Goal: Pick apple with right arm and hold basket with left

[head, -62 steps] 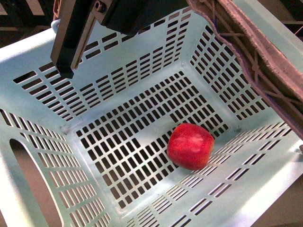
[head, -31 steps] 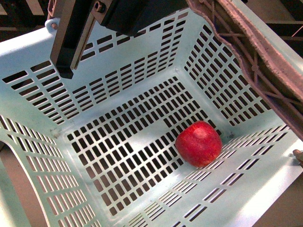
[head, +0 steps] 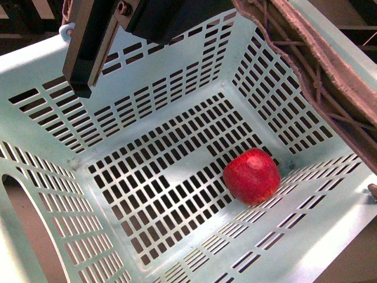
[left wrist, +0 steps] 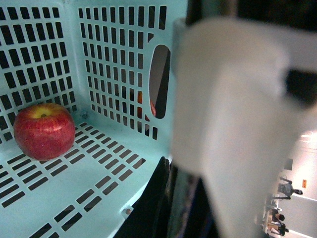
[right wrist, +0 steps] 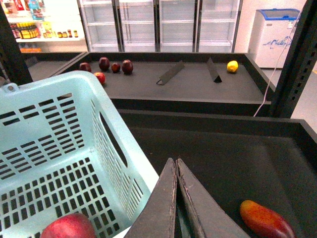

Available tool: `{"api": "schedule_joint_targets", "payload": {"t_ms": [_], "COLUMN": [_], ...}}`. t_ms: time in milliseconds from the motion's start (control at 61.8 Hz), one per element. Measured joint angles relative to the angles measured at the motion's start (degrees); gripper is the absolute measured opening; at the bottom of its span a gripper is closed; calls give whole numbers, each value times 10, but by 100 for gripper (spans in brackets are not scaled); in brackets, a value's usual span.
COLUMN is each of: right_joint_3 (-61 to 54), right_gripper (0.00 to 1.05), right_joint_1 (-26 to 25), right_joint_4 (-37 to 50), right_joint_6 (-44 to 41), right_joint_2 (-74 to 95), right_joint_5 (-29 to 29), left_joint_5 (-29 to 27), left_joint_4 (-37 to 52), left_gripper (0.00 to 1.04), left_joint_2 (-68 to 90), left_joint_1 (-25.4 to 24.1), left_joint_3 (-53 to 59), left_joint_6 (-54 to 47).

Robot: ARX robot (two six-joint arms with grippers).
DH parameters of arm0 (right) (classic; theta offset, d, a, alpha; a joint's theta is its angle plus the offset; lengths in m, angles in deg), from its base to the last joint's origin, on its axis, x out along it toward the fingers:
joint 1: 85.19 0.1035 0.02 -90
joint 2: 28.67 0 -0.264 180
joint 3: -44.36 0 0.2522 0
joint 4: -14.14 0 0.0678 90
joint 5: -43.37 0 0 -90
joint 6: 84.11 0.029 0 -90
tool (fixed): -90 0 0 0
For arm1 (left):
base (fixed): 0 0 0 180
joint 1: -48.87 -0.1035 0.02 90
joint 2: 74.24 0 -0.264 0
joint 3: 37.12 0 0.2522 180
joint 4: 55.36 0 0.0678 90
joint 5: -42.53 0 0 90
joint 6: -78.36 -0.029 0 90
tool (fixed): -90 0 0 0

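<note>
Apple [head: 251, 176] sits alone on the slotted floor of the pale mint basket [head: 35, 65], in the corner where the floor meets the near right-hand wall, and it rests against the foot of that wall. Nothing else is in the basket. The skin is deep red with faint pale streaks; the left wrist view shows a yellow patch around the stem dimple, stem end up. Left gripper [head: 82, 88] hangs at the far wall with its grey finger inside the rim. Its other finger is hidden, so whether it clamps the wall cannot be told. Right gripper [right wrist: 176, 163] is just outside the basket rim, jaws pressed almost together with only a thin slit between them, holding nothing. On the dark tray [right wrist: 223, 144] beyond it lies a red-yellow elongated fruit [right wrist: 266, 219]. Against a second ago, the apple has rolled a little further toward the right corner and the basket has shifted slightly in frame; the left gripper keeps its place.
</note>
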Motion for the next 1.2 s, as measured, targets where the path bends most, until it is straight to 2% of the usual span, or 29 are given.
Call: {"api": "schedule_joint_targets", "payload": {"t_ms": [194, 243, 323, 420, 485, 501, 550, 614, 679, 776, 873, 1019, 1197], "right_joint_3": [0, 0, 0, 0, 0, 0, 0, 0, 0, 0, 0, 0, 0], "right_gripper": [30, 42, 54, 77, 87, 89, 97, 96, 96, 96, 96, 96, 96], "right_joint_1": [0, 0, 0, 0, 0, 0, 0, 0, 0, 0, 0, 0, 0], "right_joint_4": [0, 0, 0, 0, 0, 0, 0, 0, 0, 0, 0, 0, 0], "right_joint_6": [-1, -1, -1, -1, -1, -1, -1, -1, -1, -1, -1, -1, -1], "right_joint_2": [0, 0, 0, 0, 0, 0, 0, 0, -1, -1, -1, -1, -1], "right_joint_5": [0, 0, 0, 0, 0, 0, 0, -1, 0, 0, 0, -1, -1], "left_joint_5": [0, 0, 0, 0, -1, -5, -98, -224, -328, -405, -390, -335, -315], "left_joint_4": [0, 0, 0, 0, 0, -2, -50, -88, -89, -64, -42, -13, 29], "left_gripper": [7, 7, 7, 7, 7, 7, 7, 7, 7, 7, 7, 7, 7], "left_joint_2": [0, 0, 0, 0, 0, 0, 5, 15, 21, 25, 26, 42, 70], "left_joint_1": [0, 0, 0, 0, 0, 1, 12, 15, 12, -16, -53, -106, -153], "left_joint_3": [0, 0, 0, 0, 0, 0, -21, -39, -44, -45, -44, -38, -19], "left_joint_6": [0, 0, 0, 0, 0, 1, 28, 93, 126, 129, 159, 233, 268]}}
